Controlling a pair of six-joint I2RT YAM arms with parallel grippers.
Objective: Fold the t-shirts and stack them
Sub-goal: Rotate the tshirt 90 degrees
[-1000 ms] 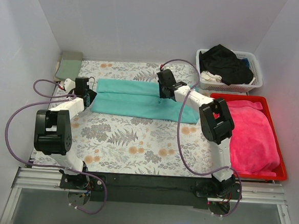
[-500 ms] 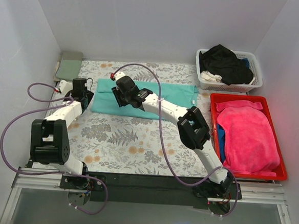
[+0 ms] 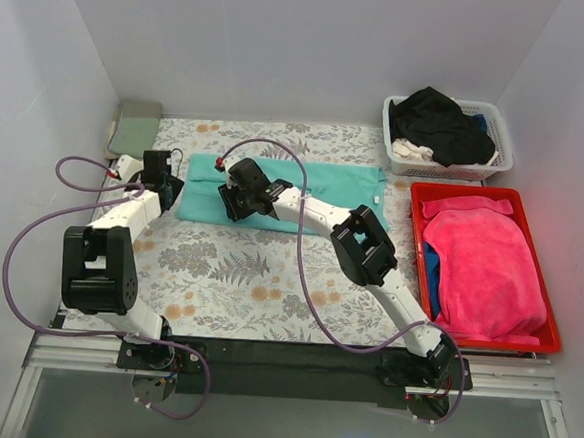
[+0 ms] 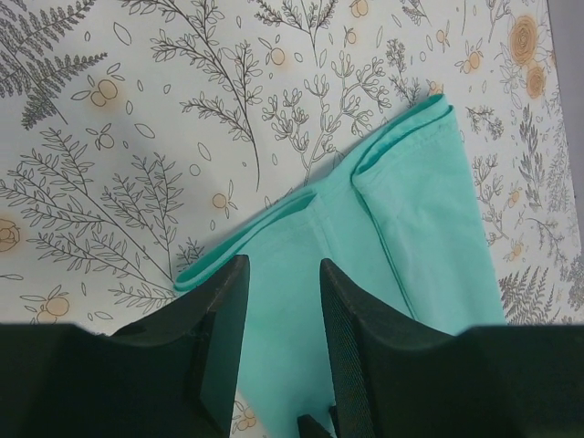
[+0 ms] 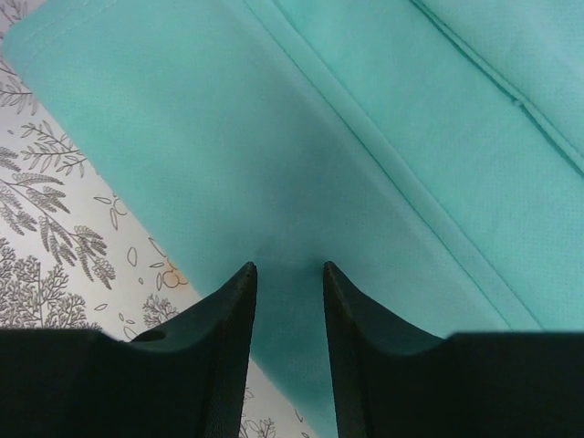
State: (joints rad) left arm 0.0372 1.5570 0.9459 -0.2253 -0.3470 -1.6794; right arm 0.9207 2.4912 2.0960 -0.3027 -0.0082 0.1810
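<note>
The teal t-shirt lies folded into a long strip across the back of the patterned table cover. My left gripper is over its left end, open, with flat teal cloth showing between the fingers. My right gripper has reached across to the shirt's left part near its front edge. It is open just above the cloth. A sage-green shirt lies folded at the back left. A black shirt lies in the basket.
A white basket stands at the back right. A red tray holding a pink cloth sits along the right edge. The fern-and-flower table cover spreads in front of the shirt.
My right arm has swung left, from the middle of the teal shirt to its left part. The left gripper has shifted slightly along the shirt's left end.
</note>
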